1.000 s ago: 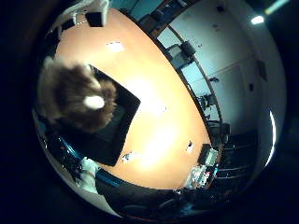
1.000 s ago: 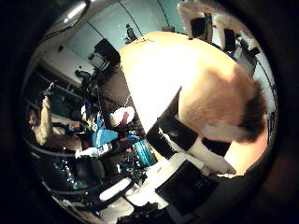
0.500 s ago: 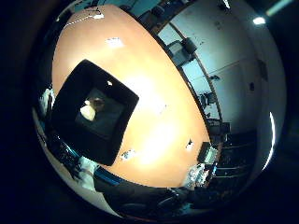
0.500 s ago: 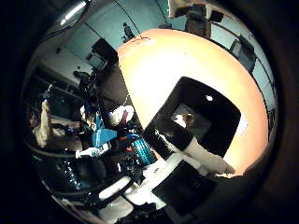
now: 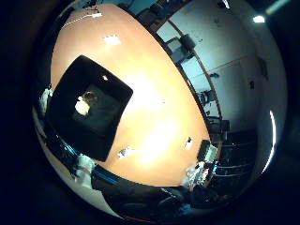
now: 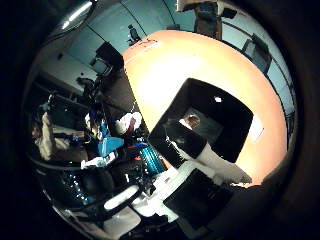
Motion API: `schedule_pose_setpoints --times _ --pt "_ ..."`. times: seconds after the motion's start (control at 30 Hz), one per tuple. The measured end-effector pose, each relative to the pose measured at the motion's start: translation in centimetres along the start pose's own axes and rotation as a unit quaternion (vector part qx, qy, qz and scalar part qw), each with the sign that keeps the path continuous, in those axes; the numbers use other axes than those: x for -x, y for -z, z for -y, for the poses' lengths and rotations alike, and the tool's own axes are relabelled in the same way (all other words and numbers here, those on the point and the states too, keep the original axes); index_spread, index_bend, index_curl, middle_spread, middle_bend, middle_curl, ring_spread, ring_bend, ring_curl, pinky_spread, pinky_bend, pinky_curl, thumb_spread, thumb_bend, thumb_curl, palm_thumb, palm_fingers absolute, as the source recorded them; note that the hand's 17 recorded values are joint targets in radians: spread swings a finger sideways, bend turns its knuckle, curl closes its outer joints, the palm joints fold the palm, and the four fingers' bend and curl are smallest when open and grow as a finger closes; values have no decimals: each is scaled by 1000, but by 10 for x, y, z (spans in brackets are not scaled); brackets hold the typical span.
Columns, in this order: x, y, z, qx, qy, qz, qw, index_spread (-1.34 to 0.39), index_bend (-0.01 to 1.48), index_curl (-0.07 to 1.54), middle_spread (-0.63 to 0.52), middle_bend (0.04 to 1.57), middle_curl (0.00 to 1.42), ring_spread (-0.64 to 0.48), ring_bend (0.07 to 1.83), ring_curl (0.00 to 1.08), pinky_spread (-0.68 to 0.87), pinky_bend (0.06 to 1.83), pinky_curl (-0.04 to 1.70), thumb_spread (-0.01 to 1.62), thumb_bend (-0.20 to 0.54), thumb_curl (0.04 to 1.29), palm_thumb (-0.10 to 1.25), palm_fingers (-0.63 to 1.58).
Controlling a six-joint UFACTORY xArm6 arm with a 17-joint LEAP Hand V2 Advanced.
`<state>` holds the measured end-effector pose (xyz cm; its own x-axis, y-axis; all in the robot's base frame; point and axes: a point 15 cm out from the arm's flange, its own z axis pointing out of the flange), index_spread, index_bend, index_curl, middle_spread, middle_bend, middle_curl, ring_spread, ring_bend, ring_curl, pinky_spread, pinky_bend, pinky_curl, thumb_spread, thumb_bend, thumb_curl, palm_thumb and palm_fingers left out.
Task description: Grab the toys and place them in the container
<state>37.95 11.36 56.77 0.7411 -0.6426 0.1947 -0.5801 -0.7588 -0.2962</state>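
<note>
A black square container [image 5: 65, 136] stands on the long orange-brown table [image 5: 159, 117], well below the palm. Inside it, on the floor of the container, lies a brown furry toy with a white patch [image 5: 85, 102], also seen in the thumb side view as the toy [image 6: 191, 120]. My right hand [image 6: 212, 162] hangs above the container's edge, its white and black fingers stretched out and relaxed with nothing in them. No other toys show on the table.
Two small white tags [image 5: 125, 151] lie on the table past the container. Black office chairs [image 5: 187, 42] line the table's far side by the wall. Beside the table's near end stand blue and white pieces of equipment [image 6: 107, 145].
One second ago the furry toy filled the view, close to the palm. It has dropped into the container, and the hand has stayed at about the same height.
</note>
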Motion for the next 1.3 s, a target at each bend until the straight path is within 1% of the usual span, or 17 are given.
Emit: schedule_pose_setpoints --times 0.1,0.2,0.37,0.53,0.73,0.8,0.87,1.0,1.3 --pt "-39 3 -43 44 -27 -34 998 -447 173 313 -119 319 357 -3 432 213 483 359 362 1106 -23 291 558 324" --pt "-75 6 -91 99 -41 -63 992 -435 168 308 -107 293 351 39 387 205 465 355 349 1086 -21 297 569 269" --pt "-108 -15 -181 192 -57 -64 978 -437 168 298 -87 261 347 83 342 204 452 339 329 1055 -18 311 623 228" --pt "-100 -45 -245 234 -50 -76 968 -438 164 290 -80 245 348 109 308 209 438 327 315 1036 -23 320 652 219" --pt "-78 -116 -319 264 0 -135 955 -450 168 288 -94 231 348 113 277 213 436 319 307 1033 -24 322 653 237" --pt "-77 -117 -343 268 3 -163 950 -454 169 289 -102 225 348 113 270 215 436 316 306 1032 -24 322 653 242" --pt "-79 -112 -370 287 -5 -166 943 -464 172 290 -106 217 347 113 260 217 436 310 304 1028 -21 325 663 248" --pt "-74 -117 -393 303 -7 -156 940 -466 171 292 -108 207 348 114 242 221 437 297 300 1020 -22 330 680 255" --pt "-68 -163 -398 299 22 -145 943 -481 169 292 -119 198 350 114 215 231 432 274 291 998 -23 343 735 273"
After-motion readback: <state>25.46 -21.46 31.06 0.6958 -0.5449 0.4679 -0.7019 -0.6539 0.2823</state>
